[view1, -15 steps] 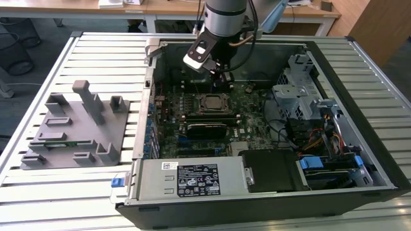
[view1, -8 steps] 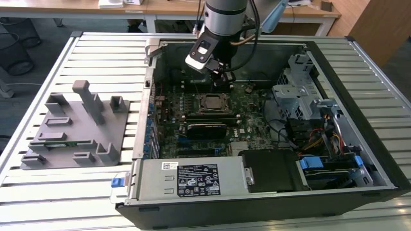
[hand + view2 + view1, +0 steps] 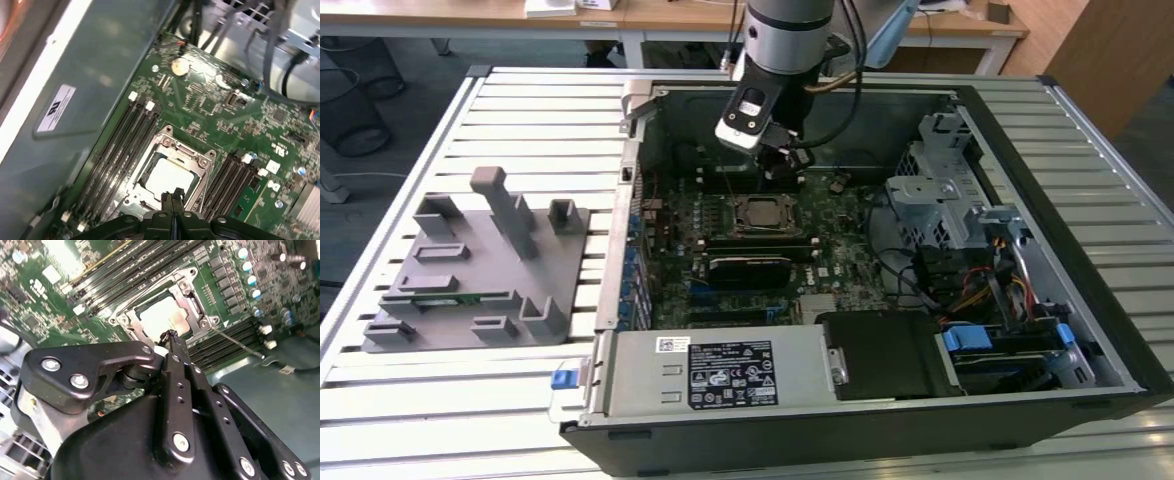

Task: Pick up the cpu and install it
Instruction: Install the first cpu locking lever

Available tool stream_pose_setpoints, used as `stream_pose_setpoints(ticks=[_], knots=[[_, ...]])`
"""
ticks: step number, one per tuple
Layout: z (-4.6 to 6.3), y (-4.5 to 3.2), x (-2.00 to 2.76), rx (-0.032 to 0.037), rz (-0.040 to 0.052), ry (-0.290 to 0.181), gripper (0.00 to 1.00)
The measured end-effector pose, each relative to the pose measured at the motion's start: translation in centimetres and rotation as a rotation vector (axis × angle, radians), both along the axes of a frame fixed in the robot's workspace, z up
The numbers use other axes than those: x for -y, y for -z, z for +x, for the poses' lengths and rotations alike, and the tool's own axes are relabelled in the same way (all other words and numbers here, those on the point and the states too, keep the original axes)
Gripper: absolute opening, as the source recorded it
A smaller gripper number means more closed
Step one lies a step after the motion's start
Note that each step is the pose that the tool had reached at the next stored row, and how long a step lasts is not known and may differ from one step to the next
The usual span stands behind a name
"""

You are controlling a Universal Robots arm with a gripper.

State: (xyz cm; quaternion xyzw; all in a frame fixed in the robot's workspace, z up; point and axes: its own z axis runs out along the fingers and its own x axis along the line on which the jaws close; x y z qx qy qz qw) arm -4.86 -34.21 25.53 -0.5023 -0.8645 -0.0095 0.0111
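1. Position. My fingers point(image 3: 783, 163) hang inside the open case point(image 3: 854, 432), which lies on its side on the slatted tabletop point(image 3: 520, 110). In the exterior view they are over the far part of the motherboard point(image 3: 841, 215), just beyond the socket.

2. Finger state. In both wrist views the fingers are clenched tip to tip. Only a hairline seam shows between them, and nothing is held there.

3. Task item. The cpu point(image 3: 167, 176) lies flat in the socket point(image 3: 201, 162), with its pale metal top facing up. The socket's metal frame surrounds it on all sides. In the first wrist view my fingertips overlap the cpu's near edge. I cannot tell from the pictures whether they touch it.

4. Socket surroundings. Memory slots point(image 3: 120, 145) run in rows along both sides of the socket. In the second wrist view a thin metal lever point(image 3: 235, 341) stands out from one socket corner, across the neighbouring slots.

5. Other items. A grey fixture point(image 3: 467, 260) lies on the tabletop, beside the case, on the exterior view's left. A green memory stick point(image 3: 454, 297) rests in one of its holders. The power supply point(image 3: 720, 372) fills the near corner of the case, well apart from my fingers.
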Motion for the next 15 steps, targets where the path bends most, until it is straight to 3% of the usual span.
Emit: stream_pose_setpoints(ticks=[15], knots=[[0.0,0.0,0.0,0.0,0.0,-0.228,0.11]])
